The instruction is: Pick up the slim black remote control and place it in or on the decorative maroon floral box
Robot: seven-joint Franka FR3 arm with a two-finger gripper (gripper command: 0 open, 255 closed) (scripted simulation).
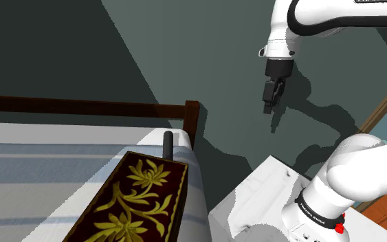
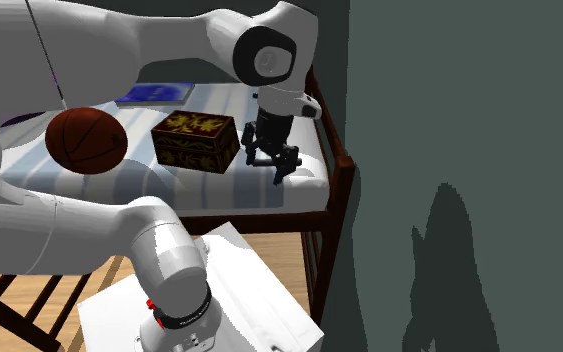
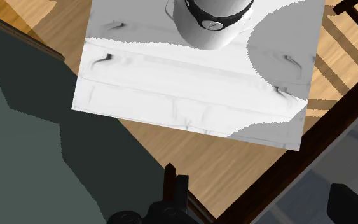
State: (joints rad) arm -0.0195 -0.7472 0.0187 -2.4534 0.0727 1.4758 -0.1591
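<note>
The slim black remote (image 1: 166, 144) lies on the striped bed cover, just past the far end of the maroon box with gold flowers (image 1: 140, 199), near the mattress edge. In the second exterior view the box (image 2: 195, 138) sits on the bed. My gripper (image 1: 271, 96) hangs in the air off the bed's side, well above and to the shoulder view's right of the remote. It is open with nothing in it. In the second exterior view the gripper (image 2: 269, 162) shows in front of the bed's edge, right of the box. The wrist view has the black fingers (image 3: 174, 186) apart.
A dark wooden bed frame (image 1: 82, 106) borders the mattress, with a post (image 1: 192, 124) near the remote. A basketball (image 2: 87, 140) and a blue book (image 2: 154, 94) lie on the bed. The white stand (image 3: 190, 83) stands on wooden floor (image 3: 190, 153) below the gripper. A grey-green wall (image 1: 205, 55) is close by.
</note>
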